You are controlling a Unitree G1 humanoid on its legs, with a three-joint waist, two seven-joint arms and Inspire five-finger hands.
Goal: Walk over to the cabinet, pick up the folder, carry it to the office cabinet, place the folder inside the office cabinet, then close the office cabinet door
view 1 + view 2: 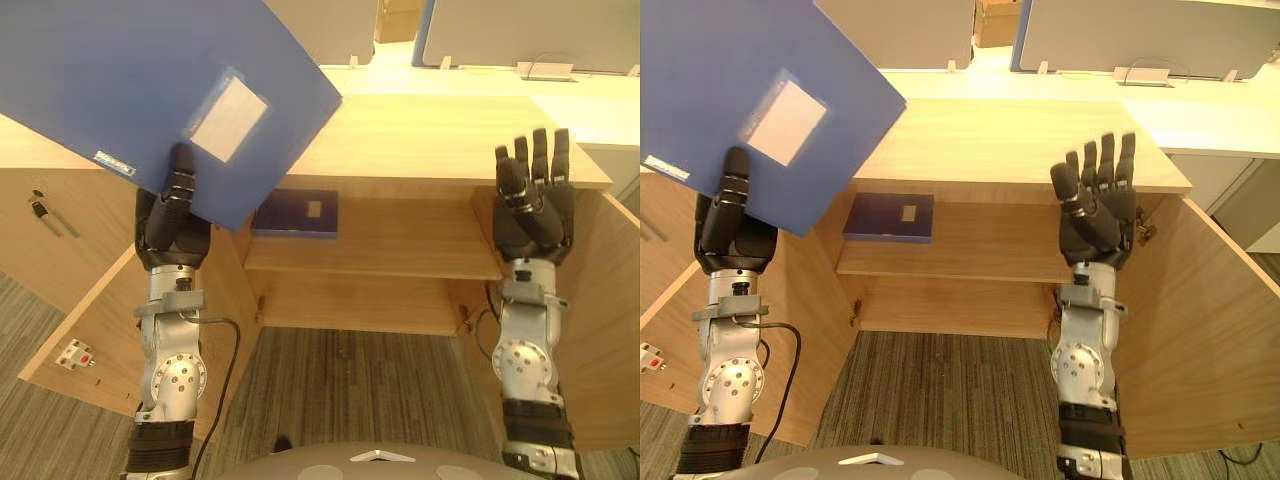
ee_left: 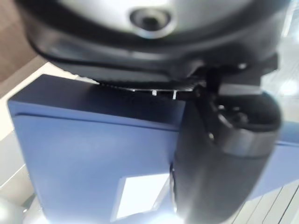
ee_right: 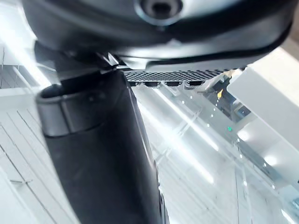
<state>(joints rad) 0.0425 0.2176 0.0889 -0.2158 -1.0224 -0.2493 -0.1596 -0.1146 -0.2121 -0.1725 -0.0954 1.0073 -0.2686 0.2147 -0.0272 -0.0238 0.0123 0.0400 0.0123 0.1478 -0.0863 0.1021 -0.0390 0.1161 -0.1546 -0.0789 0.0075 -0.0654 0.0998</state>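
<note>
Left hand (image 1: 172,228) pinches the tilted folder (image 1: 120,80) up high; shelf (image 1: 400,240) sits below-right of it; right hand (image 1: 535,215) spread wide, empty.

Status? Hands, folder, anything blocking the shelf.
Left hand pinching blue folder, held up before the open cabinet. Right hand raised, fingers straight, empty. Dark blue book lies on the shelf's left end.

No legible text is being shown. A blank white label (image 1: 228,118) is being carried on the blue folder (image 1: 100,80). At 8 o'clock from it a strip sticker (image 1: 114,162) is being seen, print too small. An unreadable pale label (image 1: 314,208) is being displayed on the dark folder (image 1: 285,222) on the shelf (image 1: 400,240).
</note>
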